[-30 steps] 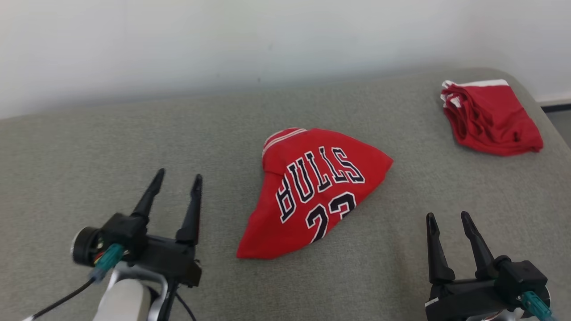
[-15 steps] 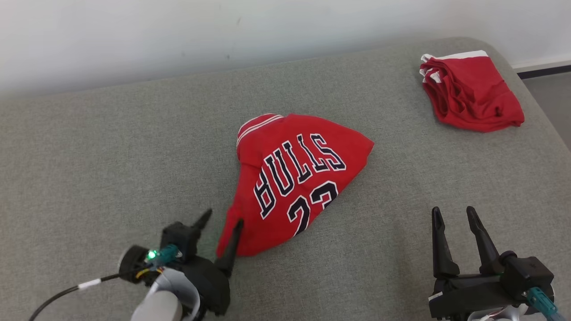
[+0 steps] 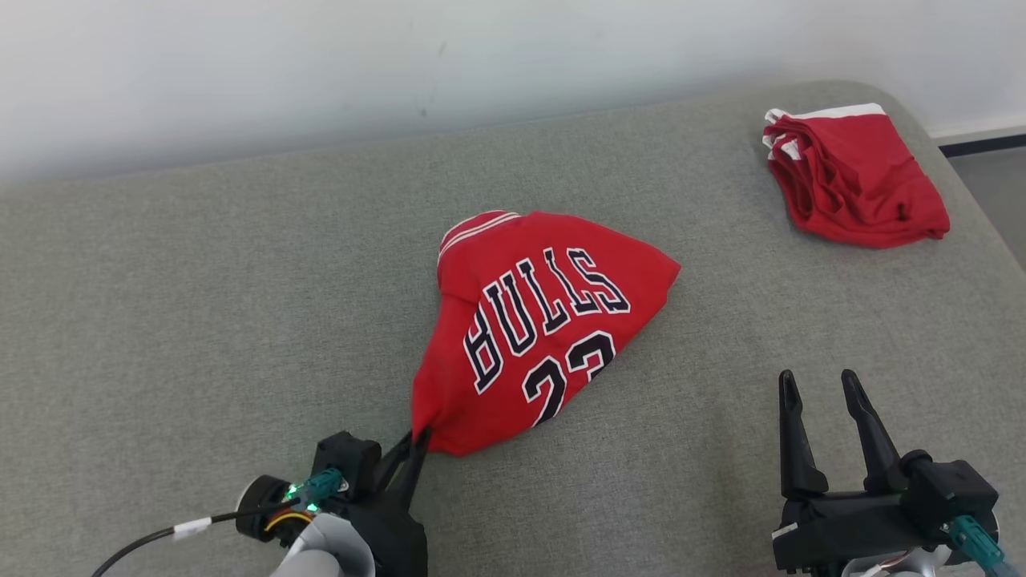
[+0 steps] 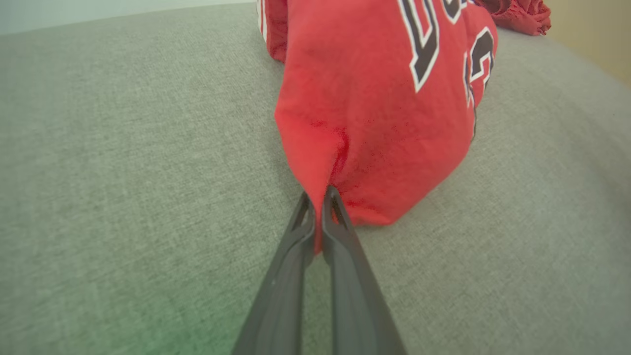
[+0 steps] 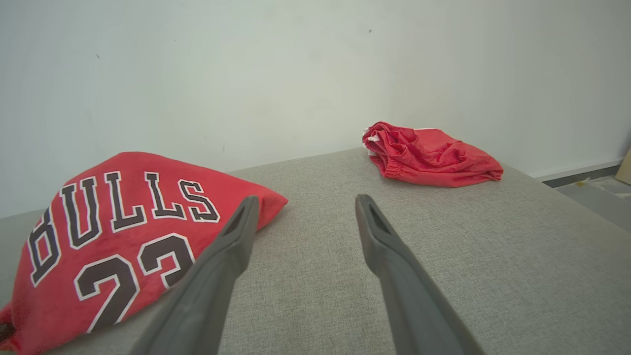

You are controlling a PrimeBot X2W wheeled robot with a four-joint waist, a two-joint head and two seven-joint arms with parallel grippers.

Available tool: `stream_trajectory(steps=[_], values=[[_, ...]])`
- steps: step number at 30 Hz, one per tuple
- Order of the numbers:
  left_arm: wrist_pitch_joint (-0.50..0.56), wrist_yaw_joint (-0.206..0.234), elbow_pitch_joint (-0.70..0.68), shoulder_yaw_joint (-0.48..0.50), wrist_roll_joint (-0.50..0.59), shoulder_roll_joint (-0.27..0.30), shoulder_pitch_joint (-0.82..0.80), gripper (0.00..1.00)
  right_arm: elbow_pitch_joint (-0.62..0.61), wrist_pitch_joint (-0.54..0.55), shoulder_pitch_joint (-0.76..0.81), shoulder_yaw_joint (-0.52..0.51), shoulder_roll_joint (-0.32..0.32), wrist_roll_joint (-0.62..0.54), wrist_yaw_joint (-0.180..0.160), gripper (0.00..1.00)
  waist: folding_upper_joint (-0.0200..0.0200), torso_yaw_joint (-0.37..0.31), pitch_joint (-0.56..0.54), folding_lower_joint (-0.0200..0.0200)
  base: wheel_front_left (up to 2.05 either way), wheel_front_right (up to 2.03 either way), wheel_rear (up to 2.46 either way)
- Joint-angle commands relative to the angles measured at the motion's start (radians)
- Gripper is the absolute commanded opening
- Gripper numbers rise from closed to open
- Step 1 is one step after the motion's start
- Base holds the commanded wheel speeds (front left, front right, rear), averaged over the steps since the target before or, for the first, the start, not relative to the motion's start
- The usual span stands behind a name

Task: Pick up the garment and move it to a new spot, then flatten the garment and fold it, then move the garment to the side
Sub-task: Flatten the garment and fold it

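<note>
At the lower left of the head view the left gripper (image 3: pixel 417 439) had its two dark fingers pinched together on the near corner of the jersey (image 3: pixel 545 320). A thin fold of red cloth was squeezed between the tips, low against the cushion (image 3: pixel 200 320). At the lower right the right gripper (image 3: pixel 817 378) stood with its fingers spread wide, holding nothing and clear of the cloth. The jersey lay at mid-frame in a loose, roughly triangular heap of soft matte red fabric, drawn to a point at the held corner. It bore black, white-edged letters BULLS above numerals partly lost in a fold, and had striped ribbed trim at its far left edge. The cushion was a coarse grey-green weave with a rounded corner at the upper right. There, well apart from the jersey, lay crumpled red shorts (image 3: pixel 858 180) with white trim. Behind ran a plain pale wall (image 3: pixel 321 64).
</note>
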Motion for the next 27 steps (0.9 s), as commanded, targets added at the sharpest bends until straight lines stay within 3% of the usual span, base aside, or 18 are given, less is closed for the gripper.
stream_trajectory(steps=[1, 10, 14, 27], values=[[-0.023, 0.003, 0.008, 0.005, -0.003, 0.000, -0.016, 0.00, -0.002, 0.000, 0.007, -0.001, 0.001, -0.005, -0.003, 1.00, -0.0001, 0.008, -0.009, -0.0001, 0.00, 0.00, 0.00], [-0.077, 0.005, -0.118, 0.036, 0.027, 0.057, -0.153, 0.00, 0.013, 0.000, 0.025, -0.001, 0.001, -0.002, -0.003, 1.00, -0.0001, 0.045, -0.074, -0.0001, 0.00, 0.00, 0.00], [-0.032, 0.002, -0.224, 0.041, 0.046, 0.119, -0.296, 0.00, 0.021, 0.000, 0.031, 0.011, 0.001, 0.011, -0.003, 1.00, -0.0001, 0.040, -0.110, -0.0001, 0.00, 0.00, 0.00], [0.086, 0.003, -0.340, 0.071, 0.066, 0.292, -0.537, 0.00, 0.018, 0.000, 0.059, 0.008, 0.001, 0.030, -0.003, 1.00, -0.0001, -0.018, -0.121, -0.0001, 0.00, 0.00, 0.00]])
